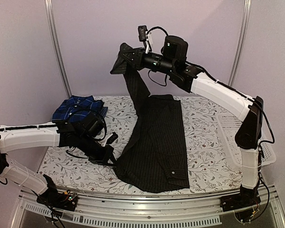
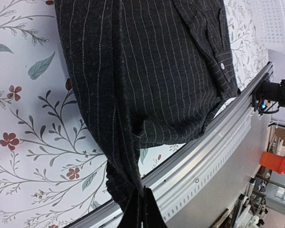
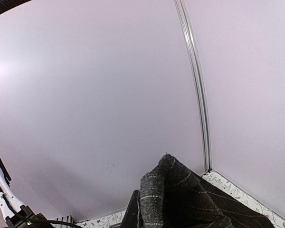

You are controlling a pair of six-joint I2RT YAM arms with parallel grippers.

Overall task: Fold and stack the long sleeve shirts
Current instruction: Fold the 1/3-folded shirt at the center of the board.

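Plaid shirt (image 1: 80, 108) sits folded at the left of the worktop (image 1: 204, 142), left jaws clamp the near edge of the black pinstriped shirt (image 1: 156, 142) lying mid-worktop, and right jaws, clamped too, hold one end high at the back.

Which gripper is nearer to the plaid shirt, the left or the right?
Left. The left gripper is at the table, just in front of the plaid shirt, gripping the black shirt. The right gripper holds its other end high above the table.
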